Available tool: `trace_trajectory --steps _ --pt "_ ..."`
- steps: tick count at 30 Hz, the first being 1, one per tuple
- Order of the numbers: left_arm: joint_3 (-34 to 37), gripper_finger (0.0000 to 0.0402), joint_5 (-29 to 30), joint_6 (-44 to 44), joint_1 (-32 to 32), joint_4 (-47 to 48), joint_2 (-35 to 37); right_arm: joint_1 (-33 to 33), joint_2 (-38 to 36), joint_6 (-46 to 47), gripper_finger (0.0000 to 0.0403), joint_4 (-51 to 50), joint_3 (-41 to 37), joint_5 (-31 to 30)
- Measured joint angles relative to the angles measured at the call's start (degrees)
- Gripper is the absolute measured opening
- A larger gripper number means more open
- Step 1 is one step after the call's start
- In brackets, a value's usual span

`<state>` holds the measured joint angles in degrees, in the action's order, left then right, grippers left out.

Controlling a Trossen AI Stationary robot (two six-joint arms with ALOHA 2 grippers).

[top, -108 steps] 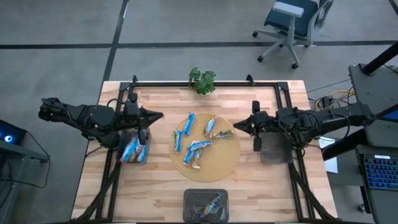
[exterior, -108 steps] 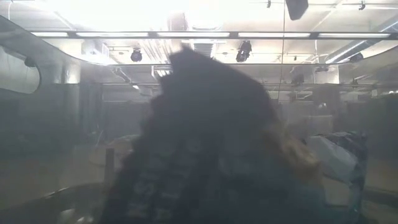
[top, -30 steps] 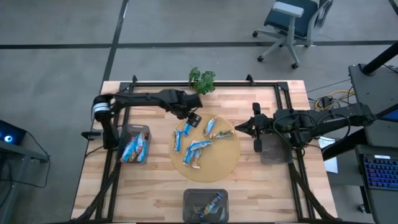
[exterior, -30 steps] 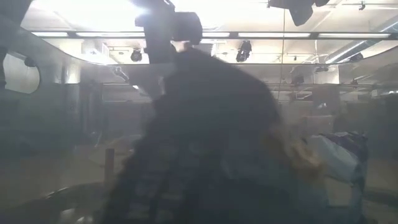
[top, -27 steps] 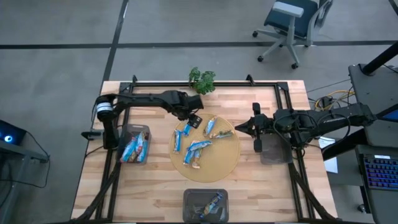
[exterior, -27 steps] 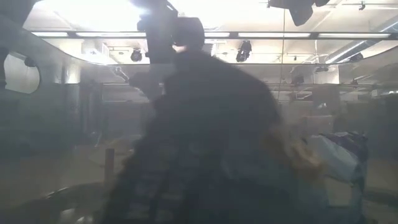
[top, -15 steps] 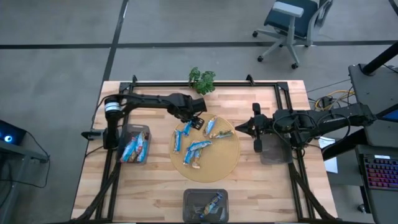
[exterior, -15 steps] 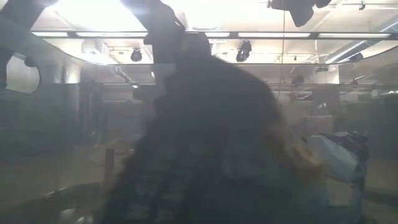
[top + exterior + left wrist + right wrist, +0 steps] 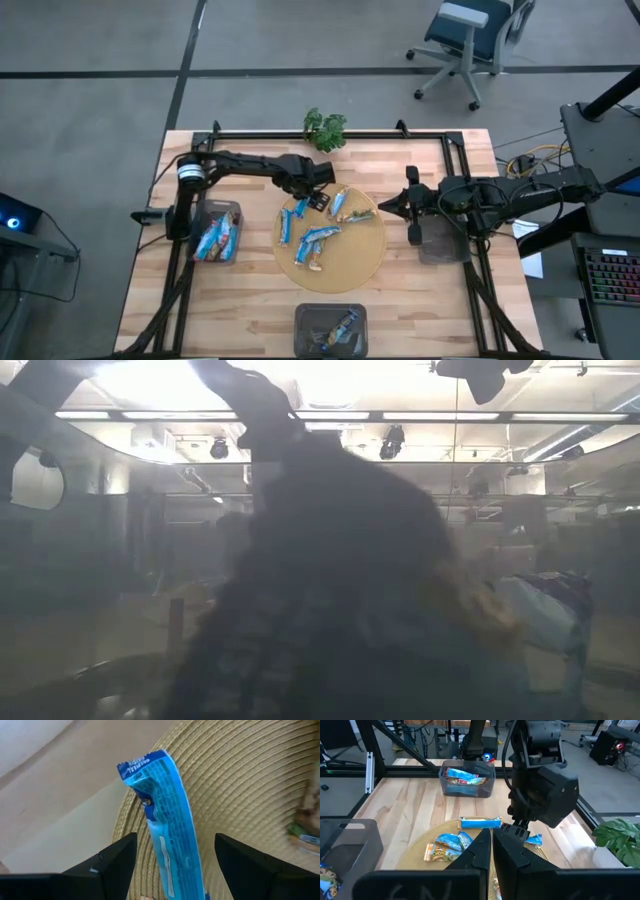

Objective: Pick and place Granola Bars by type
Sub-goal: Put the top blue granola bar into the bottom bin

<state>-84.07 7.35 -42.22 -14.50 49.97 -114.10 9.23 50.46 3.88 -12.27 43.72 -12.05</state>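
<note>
Several granola bars, mostly blue, lie on a round woven mat (image 9: 345, 250) mid-table. My left gripper (image 9: 318, 202) hovers open over the mat's far left rim. In the left wrist view its fingers (image 9: 120, 855) stand on either side of a long blue bar (image 9: 170, 830) that lies flat on the mat, one end at the rim; it also shows in the other views as the blue bar (image 9: 299, 208) (image 9: 480, 823). My right gripper (image 9: 492, 852) waits shut at the mat's right side, touching nothing.
A bin (image 9: 217, 235) at the left holds several bars, and a bin (image 9: 330, 328) at the near edge holds some. A grey bin (image 9: 442, 240) sits under my right arm. A small plant (image 9: 325, 128) stands at the far edge. A dark blurred shape fills the low view.
My left gripper has gone a little toward the table's right and near edges, coming in over the mat's far left rim toward the long blue bar. Its fingers have opened. The bars have not moved.
</note>
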Motion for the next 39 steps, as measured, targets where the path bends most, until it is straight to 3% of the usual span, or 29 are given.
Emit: trace_trajectory --steps 9,21,39 --pt "0.0 0.0237 0.0 -0.1 0.0 -0.4 -1.7 0.0 0.0 0.0 0.0008 -1.3 0.0 0.0" --pt "0.0 0.0147 0.4 -0.1 -0.1 -0.3 -1.6 0.0 0.0 0.0 0.0008 -1.3 0.0 0.0" --pt "0.0 0.0051 0.0 0.3 -0.2 -0.1 -1.5 0.0 0.0 0.2 0.0008 -1.2 0.0 0.0"
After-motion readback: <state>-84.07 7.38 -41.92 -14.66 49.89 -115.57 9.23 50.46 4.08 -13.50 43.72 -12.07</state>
